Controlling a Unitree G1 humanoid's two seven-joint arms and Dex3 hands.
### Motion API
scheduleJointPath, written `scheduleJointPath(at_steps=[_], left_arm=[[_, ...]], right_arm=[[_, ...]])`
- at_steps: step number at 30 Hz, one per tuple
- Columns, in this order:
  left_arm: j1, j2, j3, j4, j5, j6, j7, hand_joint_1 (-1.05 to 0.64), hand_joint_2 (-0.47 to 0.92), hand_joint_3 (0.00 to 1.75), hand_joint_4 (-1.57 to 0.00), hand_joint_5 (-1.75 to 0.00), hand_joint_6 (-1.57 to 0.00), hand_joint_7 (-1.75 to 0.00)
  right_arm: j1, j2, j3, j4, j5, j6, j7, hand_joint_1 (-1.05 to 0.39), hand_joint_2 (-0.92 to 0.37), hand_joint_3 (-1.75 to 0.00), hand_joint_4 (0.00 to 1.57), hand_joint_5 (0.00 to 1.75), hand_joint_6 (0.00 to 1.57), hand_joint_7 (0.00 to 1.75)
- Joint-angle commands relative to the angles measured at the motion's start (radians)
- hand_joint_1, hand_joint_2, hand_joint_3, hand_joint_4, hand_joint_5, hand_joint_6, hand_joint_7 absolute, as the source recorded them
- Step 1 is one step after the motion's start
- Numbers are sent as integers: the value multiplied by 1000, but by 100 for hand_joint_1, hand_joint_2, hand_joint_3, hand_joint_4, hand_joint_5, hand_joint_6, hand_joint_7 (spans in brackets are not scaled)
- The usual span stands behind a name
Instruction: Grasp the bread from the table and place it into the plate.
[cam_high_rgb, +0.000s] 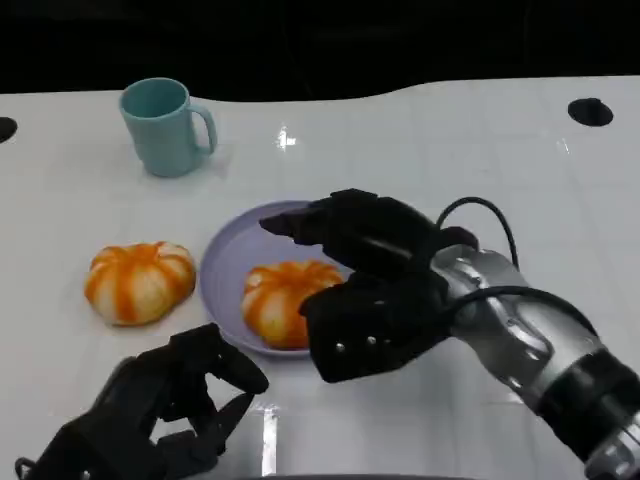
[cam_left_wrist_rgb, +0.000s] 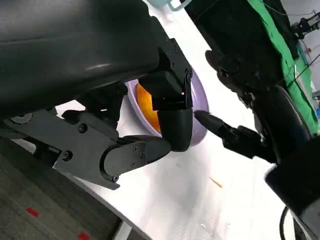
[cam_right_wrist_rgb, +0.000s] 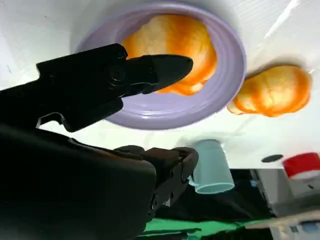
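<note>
Two orange-striped breads show in the head view: one bread in the plate (cam_high_rgb: 278, 300), lying inside the lavender plate (cam_high_rgb: 222, 262) at the centre of the frame, and a second bread (cam_high_rgb: 139, 281) resting on the white desk (cam_high_rgb: 420, 140) just left of the plate, apart from its rim. So one piece looks placed already, and whether the task counts as finished depends on whether the second piece must go in too; I judge that one loaf is done and one may be left.

The right hand (cam_high_rgb: 368, 280) hangs over the right side of the plate at centre-right of the frame, its fingers spread and curved around nothing. The right wrist view shows a black fingertip (cam_right_wrist_rgb: 170, 66) reaching across the plated bread with no loaf held between the fingers; whether it touches the crust I cannot tell. That hand reads as empty.

The left hand (cam_high_rgb: 160, 415) sits at the lower left of the head view, below the plate and the loose bread, fingers closed together and holding nothing.

A teal mug (cam_high_rgb: 165, 125) stands upright at the upper left, well apart from the plate.
</note>
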Motion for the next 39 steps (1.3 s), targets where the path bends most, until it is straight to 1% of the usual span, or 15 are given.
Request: scheduleJointPath(at_steps=[1,4,11,12,17,18,20,21,23,24,26,29,33,36,39], left_arm=[[2,5,2,-1,6,-6,10,-28,77,75,-75,-175,-63,-129],[1,3,1,-1,5,-1,11,-27,77,75,-76,-175,-63,-129],[0,0,3,-1,-4,4,7,-27,76,75,-76,-175,-63,-130],[1,0,2,-2,-2,6,8,-27,76,75,-76,-175,-63,-130],[1,-3,1,-5,-1,10,10,-27,76,75,-76,-175,-64,-129],[1,-3,1,-6,-1,11,9,-27,76,75,-76,-175,-64,-129],[1,-3,2,-7,-3,15,8,-27,76,75,-76,-175,-64,-129],[1,-3,3,-7,-4,15,8,-27,76,75,-76,-175,-64,-129],[1,-3,4,-8,-5,15,8,-27,75,75,-76,-175,-64,-129],[1,-4,4,-8,-4,16,9,-27,75,75,-77,-175,-64,-129],[0,-4,4,-8,-2,16,10,-26,75,75,-76,-175,-64,-128],[-1,-4,4,-5,-1,13,9,-25,75,76,-74,-175,-64,-128],[0,-7,4,-11,-6,25,8,-25,76,75,-72,-175,-64,-127],[1,-8,6,-12,-9,27,7,-25,76,75,-72,-175,-64,-127],[2,-5,7,-11,-8,23,6,-25,76,75,-72,-175,-64,-127]], right_arm=[[78,-77,-48,-134,39,-35,6,-71,-92,-18,9,42,30,4],[147,-125,-83,-225,71,-78,2,-67,-92,-15,16,49,36,6],[313,-177,-180,-398,164,-130,-14,-48,-90,-2,57,70,69,17],[338,-181,-195,-416,178,-140,-19,-44,-89,-1,66,75,77,20],[443,-194,-261,-484,225,-211,-63,-27,-87,0,82,101,101,29],[458,-200,-272,-491,230,-230,-70,-21,-87,-1,84,118,106,36],[483,-210,-289,-500,237,-259,-80,-17,-87,-3,85,135,108,48],[496,-214,-298,-508,242,-266,-79,-14,-81,-14,87,142,103,64],[519,-223,-313,-524,250,-273,-75,-12,-47,-81,89,150,93,91],[533,-229,-321,-537,254,-269,-68,-11,-36,-105,91,154,92,101],[558,-241,-335,-563,260,-261,-55,-10,-29,-122,95,160,92,108],[603,-259,-355,-603,263,-250,-45,-8,-24,-132,99,169,94,111],[676,-267,-383,-670,258,-214,-36,-8,-24,-133,102,160,96,110],[731,-260,-397,-714,255,-185,-42,-5,-22,-134,101,166,96,112],[776,-253,-409,-732,239,-184,-65,0,-19,-139,97,173,92,121]])
